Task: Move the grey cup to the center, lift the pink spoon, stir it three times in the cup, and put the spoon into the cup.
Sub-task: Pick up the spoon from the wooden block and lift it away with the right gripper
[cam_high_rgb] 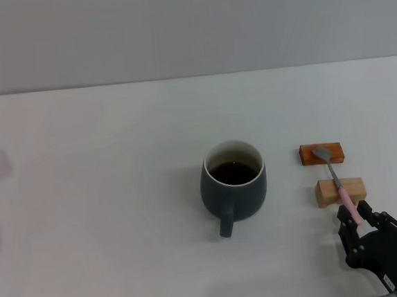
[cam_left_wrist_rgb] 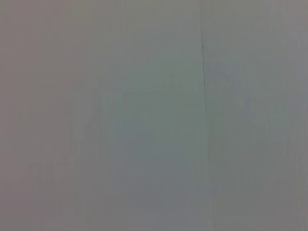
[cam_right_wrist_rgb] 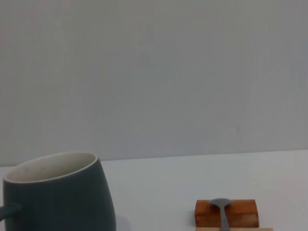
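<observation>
Right tool reaches low, straddling pink spoon handle.

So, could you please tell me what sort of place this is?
Probably a lab test bench: a bare white table against a plain grey wall, holding only a grey cup and pink spoon propped on wooden blocks.

cups: 1 | spoons: 1 | wooden blocks: 2
</observation>
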